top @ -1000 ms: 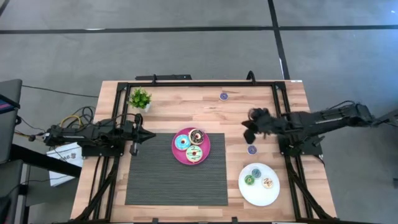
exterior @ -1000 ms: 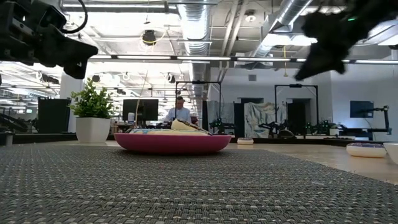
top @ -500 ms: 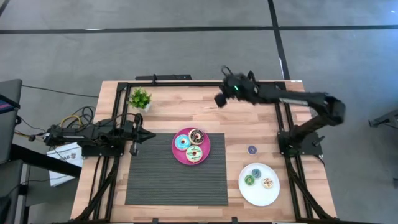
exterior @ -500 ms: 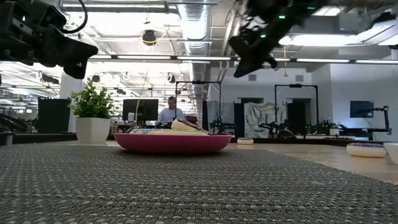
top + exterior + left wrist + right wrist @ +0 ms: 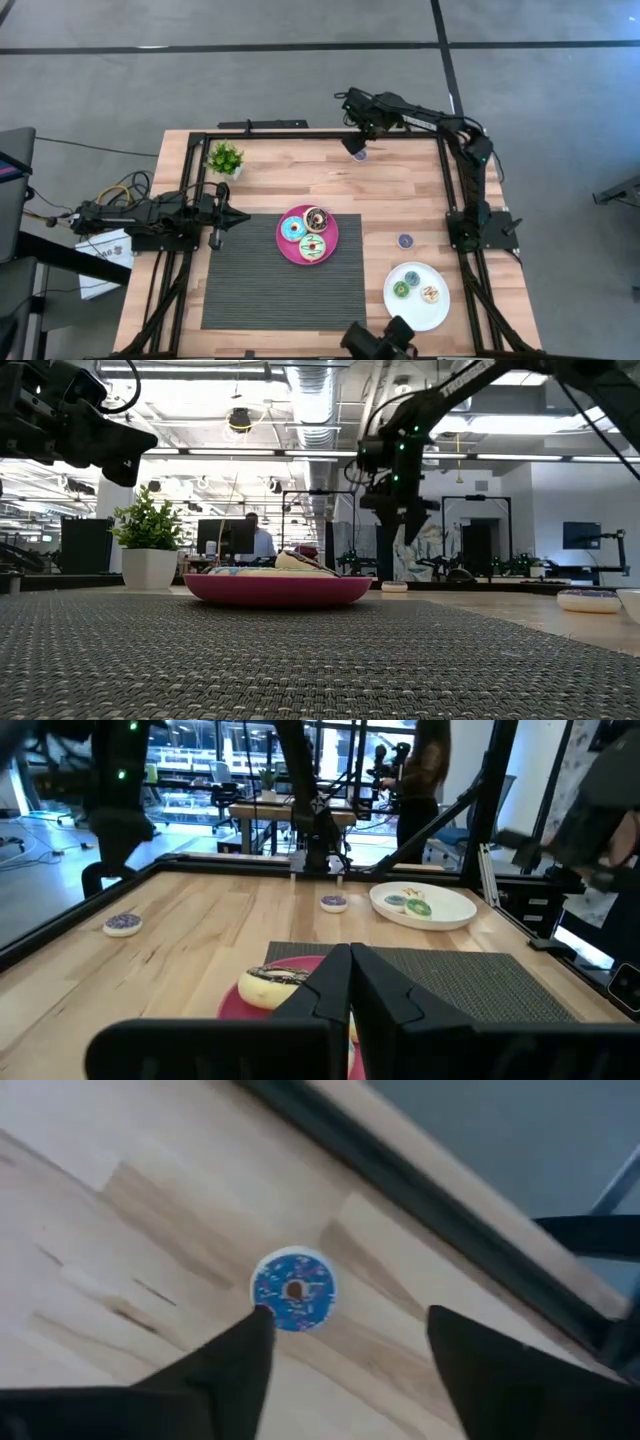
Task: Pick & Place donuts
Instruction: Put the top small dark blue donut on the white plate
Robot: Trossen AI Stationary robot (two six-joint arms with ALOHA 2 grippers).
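Donuts [image 5: 312, 233]: three, three, two loose.

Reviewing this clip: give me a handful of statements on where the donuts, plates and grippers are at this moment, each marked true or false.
1. The right gripper hangs open above a purple donut near the far edge of the table. True.
2. The pink plate holds no donuts. False: it holds three.
3. The white plate carries three donuts. True.
4. The left gripper is shut on a blue donut. False: it waits at the left side of the table, shut on nothing.
5. Another purple donut lies on bare wood between the pink plate and the right arm's base. True.
6. The potted plant stands on the woven mat. False: it stands on wood at the far left corner.
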